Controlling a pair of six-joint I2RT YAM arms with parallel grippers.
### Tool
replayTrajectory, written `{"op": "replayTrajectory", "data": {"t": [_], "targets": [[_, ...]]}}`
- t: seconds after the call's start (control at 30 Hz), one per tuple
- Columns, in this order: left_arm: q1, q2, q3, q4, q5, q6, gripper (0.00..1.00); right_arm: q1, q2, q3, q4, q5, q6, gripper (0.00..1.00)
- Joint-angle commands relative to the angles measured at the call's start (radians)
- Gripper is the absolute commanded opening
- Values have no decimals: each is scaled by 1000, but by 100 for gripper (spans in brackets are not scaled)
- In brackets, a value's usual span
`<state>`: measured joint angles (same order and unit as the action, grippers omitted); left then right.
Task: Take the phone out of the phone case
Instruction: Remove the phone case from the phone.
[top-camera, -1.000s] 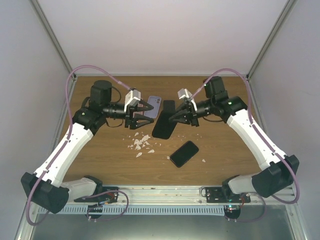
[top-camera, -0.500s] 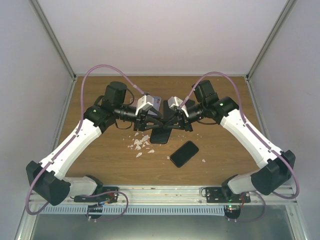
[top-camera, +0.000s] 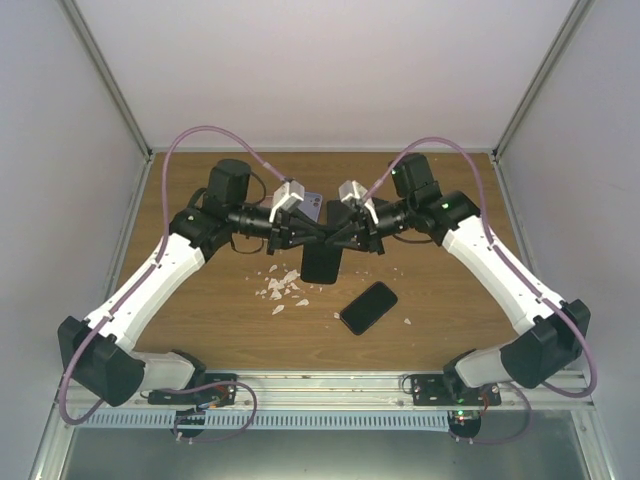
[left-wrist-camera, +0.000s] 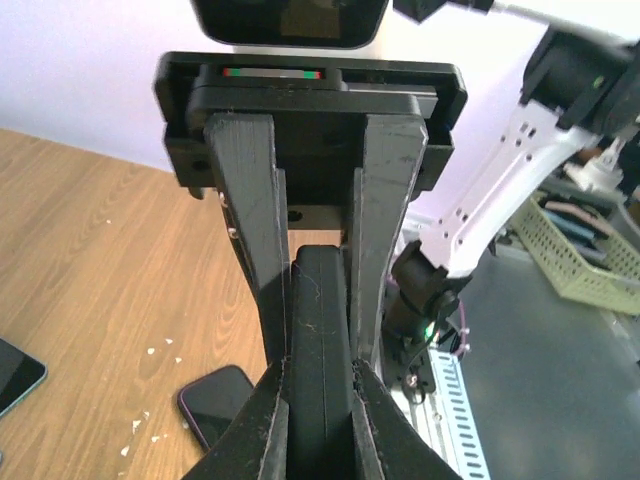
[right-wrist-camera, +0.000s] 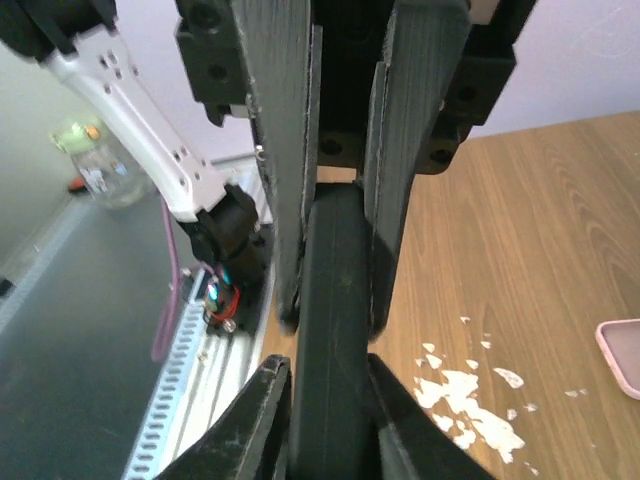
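Observation:
A black phone case (top-camera: 322, 262) hangs upright above the middle of the table, pinched by my left gripper. It shows edge-on in both wrist views, so I cannot tell whether the phone sits in it. My left gripper (top-camera: 312, 238) comes in from the left and is shut on the case (left-wrist-camera: 322, 330), its fingertips (left-wrist-camera: 283, 375) tight against it. From the right, my right gripper (top-camera: 340, 238) is letting go of the same case (right-wrist-camera: 335, 270), jaws opening around it. Each wrist view shows the other gripper's fingers higher up around the case.
A black phone (top-camera: 367, 307) lies flat on the wooden table (top-camera: 450, 300), in front and to the right of the case. A lavender phone (top-camera: 311, 206) lies behind the grippers. White scraps (top-camera: 282, 285) litter the wood at front left. Enclosure walls stand on three sides.
The left arm swung right to meet the case and its jaws closed on it. The right arm brought the case slightly left and more upright, its jaws now opening to let go.

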<state>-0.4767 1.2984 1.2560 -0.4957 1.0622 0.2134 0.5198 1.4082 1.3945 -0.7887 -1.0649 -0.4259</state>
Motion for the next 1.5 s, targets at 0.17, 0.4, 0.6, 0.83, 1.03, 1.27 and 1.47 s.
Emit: {"op": "replayTrajectory", "data": {"t": [0.17,0.4,0.6,0.83,1.03,1.27,1.47], "targets": [[102,-47,-85,481,109,-458,0,-107,22,-65,369,-246,377,40],[100,-37,-100,600,89,-566,0,-106,10,-113,588,-191,595,52],[90,-27,-90,575,82,-542,0,-96,24,-114,650,-174,686,42],[72,-19,-80,542,49,-509,0,-78,42,-84,638,-153,694,21],[93,-21,-64,506,28,-471,19,-97,36,-94,665,-165,743,1],[147,-9,-63,393,35,-348,67,-195,31,-156,996,-252,1089,0],[135,-41,-183,481,38,-404,68,-259,46,-216,1356,-260,1461,0]]}}
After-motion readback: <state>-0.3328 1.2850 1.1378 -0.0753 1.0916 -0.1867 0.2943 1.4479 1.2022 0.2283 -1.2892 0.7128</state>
